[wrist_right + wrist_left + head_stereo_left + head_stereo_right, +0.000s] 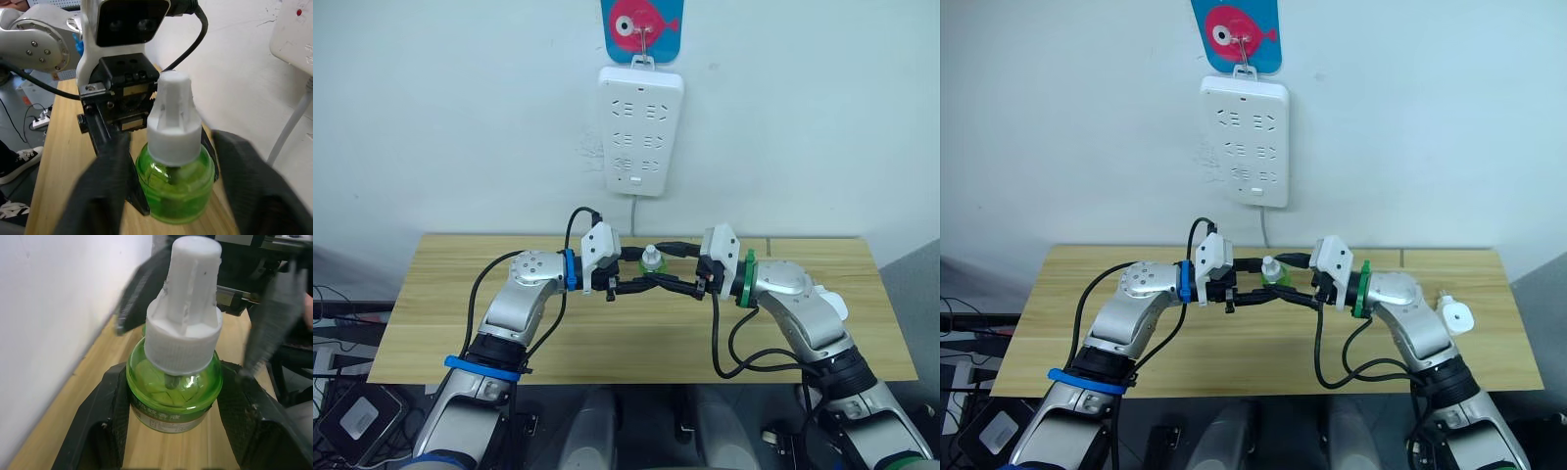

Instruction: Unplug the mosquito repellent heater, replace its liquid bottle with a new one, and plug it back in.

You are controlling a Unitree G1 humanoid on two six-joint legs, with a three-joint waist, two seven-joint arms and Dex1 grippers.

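Clamped between the left tool's fingers, the new one is held capped above the desk; the right tool, spread, flanks it. Judgement: pinch the white screw cap squarely, twist steadily.

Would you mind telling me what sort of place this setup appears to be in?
Probably an indoor robot test room or lab: a bare wooden table against a plain white wall, a white power strip hung from a hook, and cables and electronics on the floor beside it.
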